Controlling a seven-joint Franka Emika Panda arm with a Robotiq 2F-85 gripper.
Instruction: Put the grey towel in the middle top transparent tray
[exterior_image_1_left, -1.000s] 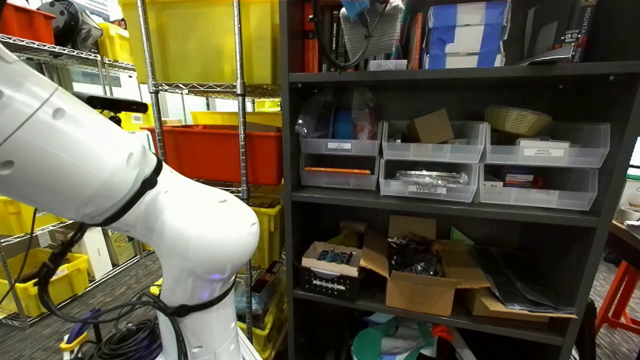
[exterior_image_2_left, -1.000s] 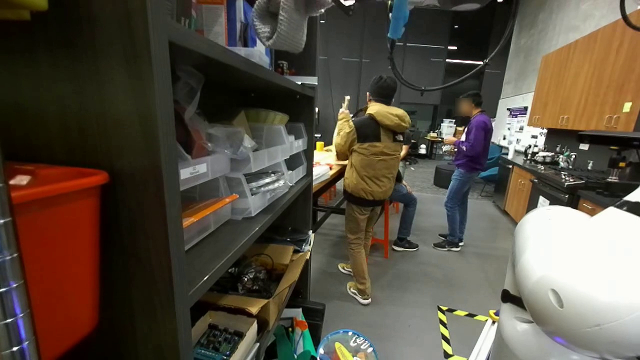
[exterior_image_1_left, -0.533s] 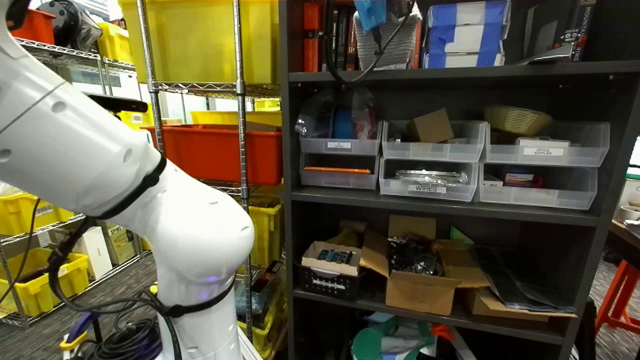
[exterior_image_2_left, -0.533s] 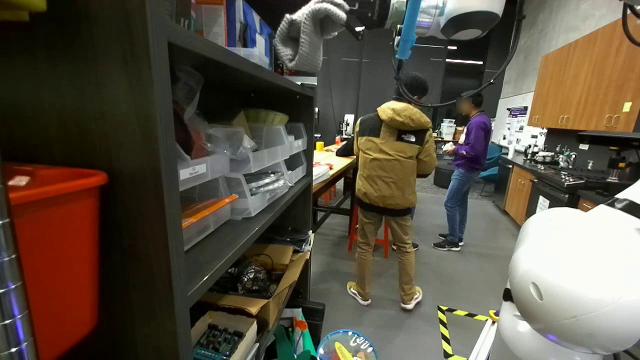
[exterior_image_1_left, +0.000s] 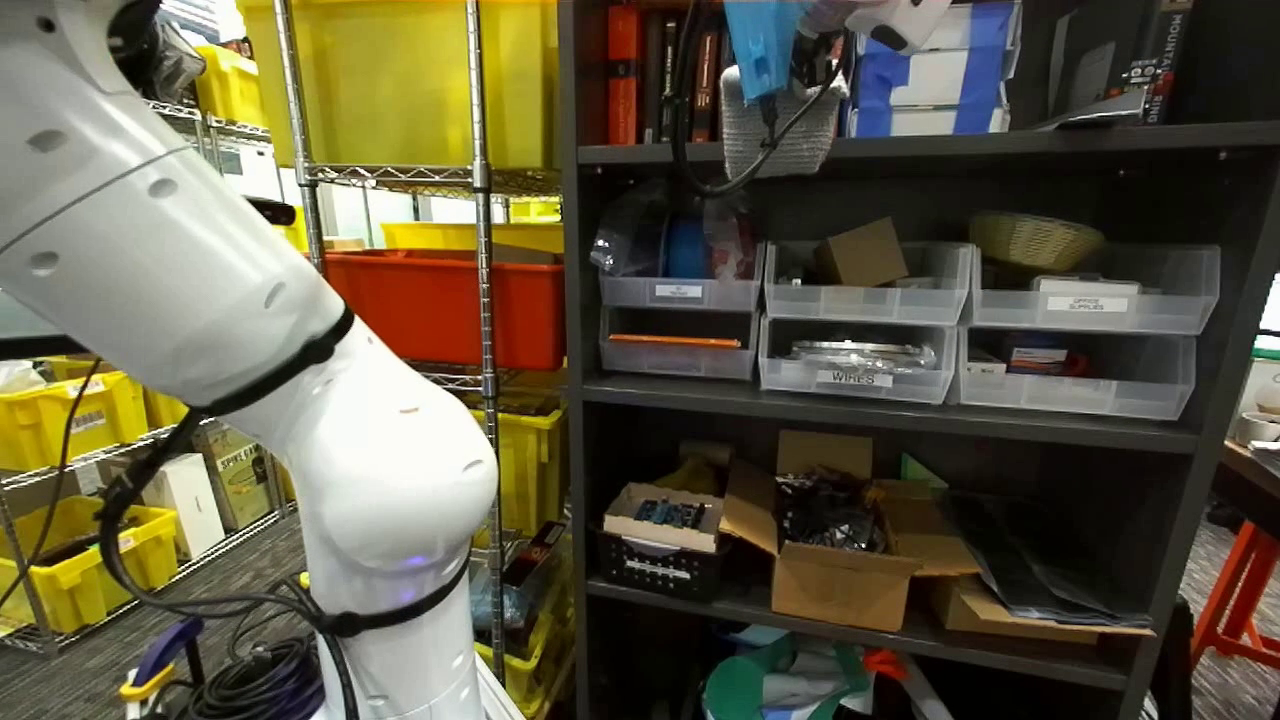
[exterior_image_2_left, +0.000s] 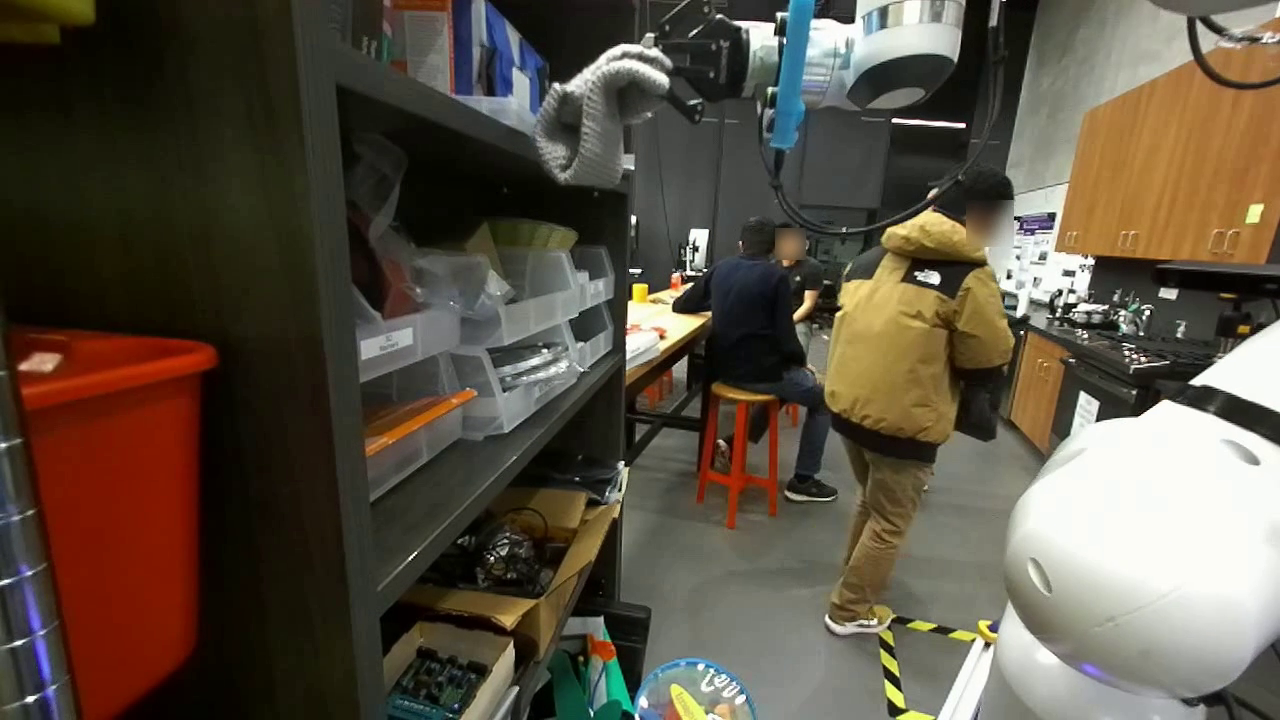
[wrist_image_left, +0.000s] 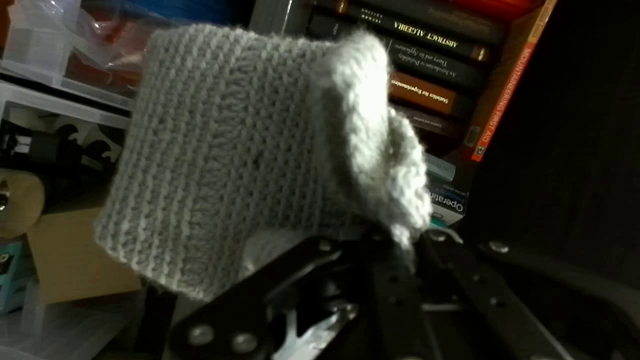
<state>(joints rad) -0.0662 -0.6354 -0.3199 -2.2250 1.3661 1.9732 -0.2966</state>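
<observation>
The room's grey floor (exterior_image_2_left: 740, 590) is marked with striped tape (exterior_image_2_left: 891, 675); on a dark shelf unit (exterior_image_1_left: 890, 413), translucent bins (exterior_image_1_left: 680, 360) are stacked in two rows. Higher than the middle top transparent tray (exterior_image_1_left: 866, 304) and apart from it, the grey towel (wrist_image_left: 240, 140) is pinched in the closed jaws of the gripper (wrist_image_left: 404, 240). In the wrist view, book spines (wrist_image_left: 420, 93) lettered "ABSTRACT ALGEBRA", "Statistics for Experimenters" and "MOUNTAINEERING FIRST AID" can be read. Small labels (exterior_image_1_left: 1087, 304) are borne by three bins: one upper left, "OFFICE SUPPLIES" upper right, "WIRES" lower middle.
</observation>
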